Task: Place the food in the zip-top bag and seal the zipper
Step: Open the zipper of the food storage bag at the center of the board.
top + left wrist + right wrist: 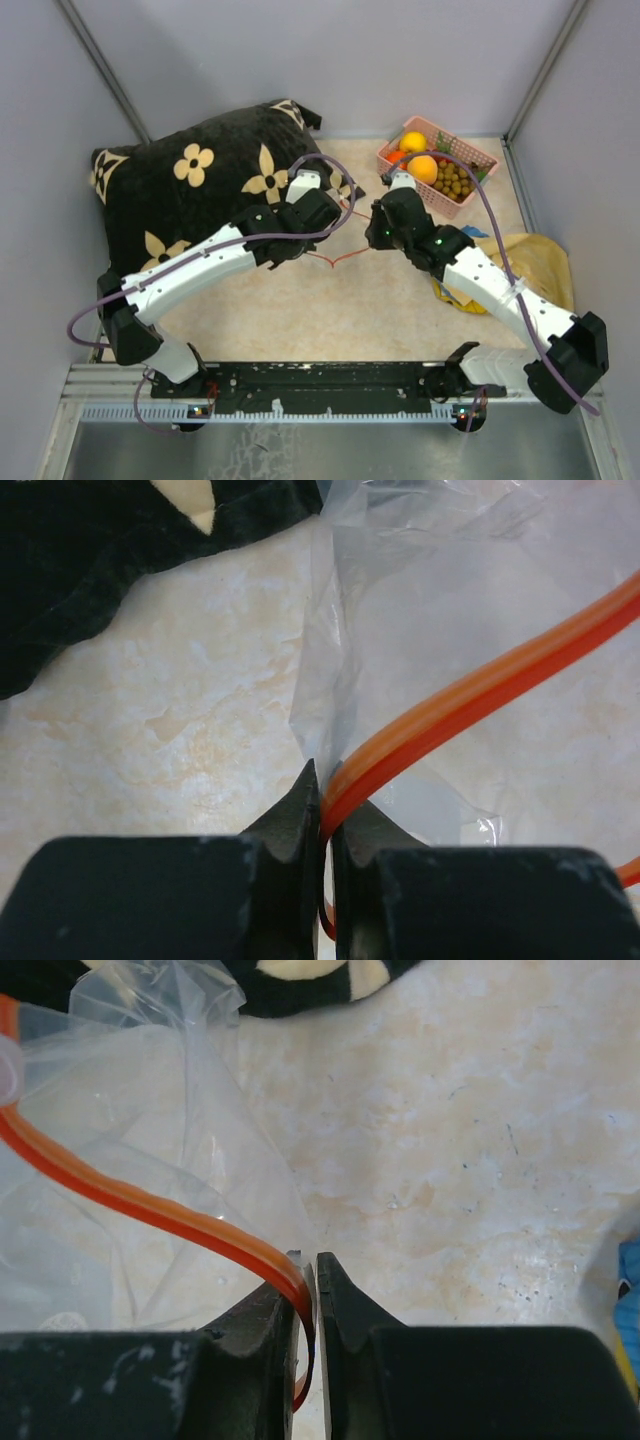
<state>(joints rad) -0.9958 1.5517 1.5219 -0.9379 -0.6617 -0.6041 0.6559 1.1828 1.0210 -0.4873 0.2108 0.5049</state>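
Reaching inward over mid-table, both arms meet at the zip-top bag [345,225]. Left gripper [326,815] clenches one end of the zipper [480,685]; right gripper [308,1278] clenches the other. The food [432,165] sits in the pink basket [482,157].

You have the zip-top bag [345,235] mid-table between both arms, the pillow [200,190] behind-left, the basket [480,158] of food [423,168] behind-right

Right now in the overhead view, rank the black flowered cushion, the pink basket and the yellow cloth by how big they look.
1. black flowered cushion, clearly largest.
2. and 3. yellow cloth and pink basket look similar; the right arm covers part of the cloth, so I won't rank them.
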